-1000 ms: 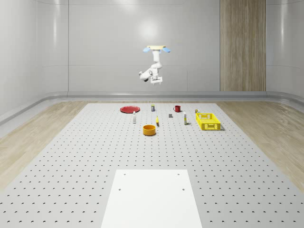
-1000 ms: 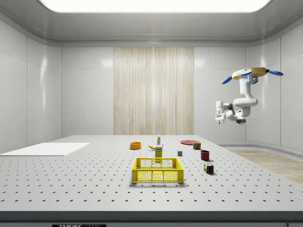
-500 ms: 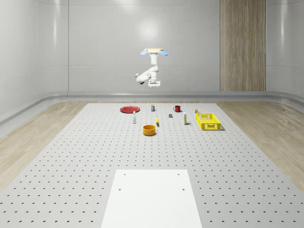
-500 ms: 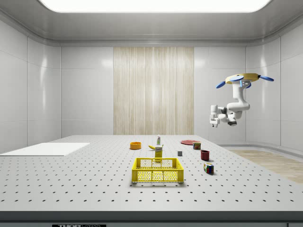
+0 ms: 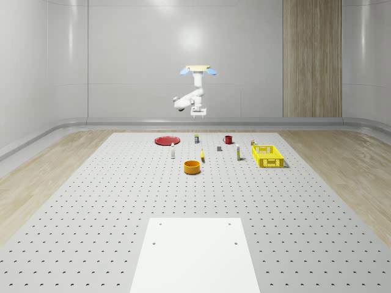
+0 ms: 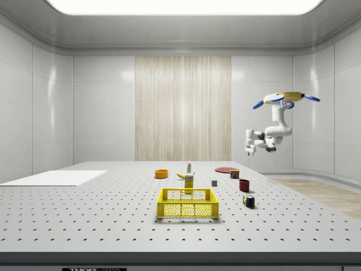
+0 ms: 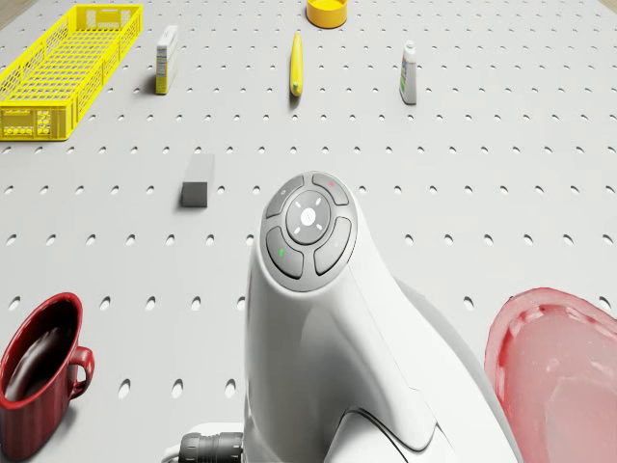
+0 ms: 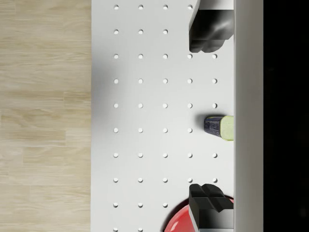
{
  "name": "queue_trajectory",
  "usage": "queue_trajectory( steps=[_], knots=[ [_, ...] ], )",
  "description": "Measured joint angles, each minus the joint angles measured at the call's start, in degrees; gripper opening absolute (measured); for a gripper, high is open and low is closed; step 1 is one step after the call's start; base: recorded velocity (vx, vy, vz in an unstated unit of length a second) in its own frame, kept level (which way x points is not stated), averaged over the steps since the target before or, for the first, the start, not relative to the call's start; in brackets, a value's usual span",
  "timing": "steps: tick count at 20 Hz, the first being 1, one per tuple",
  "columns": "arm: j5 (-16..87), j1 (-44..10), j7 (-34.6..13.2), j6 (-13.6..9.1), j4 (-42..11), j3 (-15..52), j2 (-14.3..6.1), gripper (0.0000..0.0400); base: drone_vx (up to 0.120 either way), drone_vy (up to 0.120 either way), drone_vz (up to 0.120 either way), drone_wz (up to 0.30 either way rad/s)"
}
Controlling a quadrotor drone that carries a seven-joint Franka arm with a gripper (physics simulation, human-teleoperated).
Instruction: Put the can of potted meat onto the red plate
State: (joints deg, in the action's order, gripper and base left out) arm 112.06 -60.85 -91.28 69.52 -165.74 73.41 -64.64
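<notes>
Whole-scene view: the potted-meat can (image 5: 196,139) stands on the desk (image 5: 122,201), with the red plate (image 5: 167,140) near it at nine o'clock. We see the drone (image 5: 197,69) hovering beyond the can, jaws spread wide and empty. Grasp, carry and placing all remain.

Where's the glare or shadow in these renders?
Whole-scene view: soft bright patch on the back wall behind the drone. Side view: ceiling light panel blown white. Wrist view: faint shadow band along the table edge, black strip at the far right. Drone view: even light, small shadow by the red mug.
</notes>
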Motion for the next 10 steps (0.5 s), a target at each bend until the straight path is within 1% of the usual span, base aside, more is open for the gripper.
queue_trajectory(
  steps=[7,8,10],
  knots=[
    [-1.1,-0.8,-0.7,1.8,0.1,0.7,-2.1,0.0400,0.120,0.000,-0.120,0.000],
    [-1.2,-0.9,-0.8,2.1,0.2,0.8,-2.3,0.0400,0.120,0.000,-0.080,0.000],
    [-1.5,-1.1,-1.0,2.6,0.2,1.0,-2.9,0.0400,0.120,0.000,0.000,0.000]
  ],
)
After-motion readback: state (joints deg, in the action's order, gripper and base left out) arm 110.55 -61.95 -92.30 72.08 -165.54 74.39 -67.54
